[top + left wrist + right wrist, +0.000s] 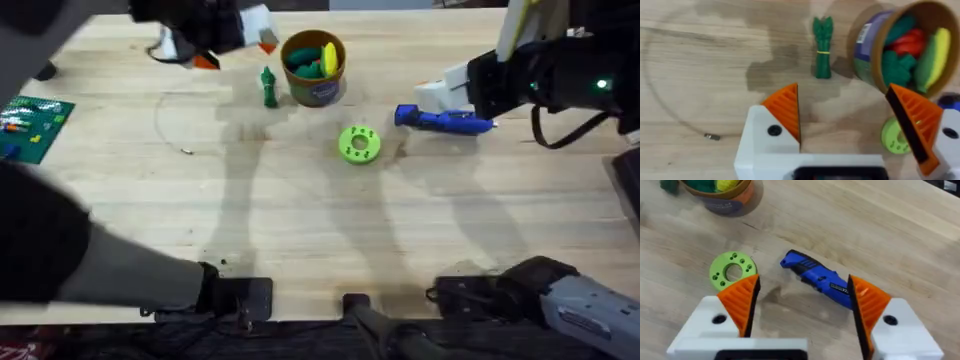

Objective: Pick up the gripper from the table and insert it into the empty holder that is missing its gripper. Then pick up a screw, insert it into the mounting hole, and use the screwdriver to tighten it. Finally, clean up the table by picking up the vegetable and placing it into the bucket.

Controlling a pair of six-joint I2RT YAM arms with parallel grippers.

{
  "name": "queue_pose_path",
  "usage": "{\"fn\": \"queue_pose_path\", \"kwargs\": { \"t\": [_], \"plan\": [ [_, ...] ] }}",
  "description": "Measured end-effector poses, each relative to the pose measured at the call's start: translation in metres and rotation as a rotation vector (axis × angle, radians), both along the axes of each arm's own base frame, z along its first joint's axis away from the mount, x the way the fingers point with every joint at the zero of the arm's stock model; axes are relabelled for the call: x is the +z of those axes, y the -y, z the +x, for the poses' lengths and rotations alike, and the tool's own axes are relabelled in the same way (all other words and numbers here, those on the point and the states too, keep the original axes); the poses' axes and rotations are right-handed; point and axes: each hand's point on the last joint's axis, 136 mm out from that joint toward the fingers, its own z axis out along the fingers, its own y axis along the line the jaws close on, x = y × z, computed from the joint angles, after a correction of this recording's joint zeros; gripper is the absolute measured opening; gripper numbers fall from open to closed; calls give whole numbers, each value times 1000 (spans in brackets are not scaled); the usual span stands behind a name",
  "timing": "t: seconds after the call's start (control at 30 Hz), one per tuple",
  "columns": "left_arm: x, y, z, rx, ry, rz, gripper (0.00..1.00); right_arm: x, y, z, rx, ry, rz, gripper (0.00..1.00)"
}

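On the table, the bucket sits at upper centre with the vegetable just left of it, the screwdriver lies at right, and both the left gripper and right gripper hover spread wide, holding nothing.

Blue screwdriver lies flat on the table — dark green vegetable just beside the toy-filled bucket.

Print on screwdriver and bucket label illegible.
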Motion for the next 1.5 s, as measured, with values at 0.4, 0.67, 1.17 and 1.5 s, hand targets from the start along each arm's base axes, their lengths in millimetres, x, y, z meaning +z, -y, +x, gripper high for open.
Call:
{"fn": "queue_pose_path", "kwargs": {
  "t": [0.4, 0.67, 1.17, 1.5],
  "plan": [
    [-62, 1, 34, 55, -60, -24, 955, 0, 0, 0, 0, 0, 0, 965],
    [-86, -3, 39, 73, -95, -11, 953, 0, 0, 0, 0, 0, 0, 965],
    [-123, 13, 41, 36, -154, -23, 400, 1, 0, 1, 0, 4, 2, 965],
    [-118, 28, 26, -16, -220, 5, 26, 1, -1, 1, 0, 8, 3, 965]
  ]
}}
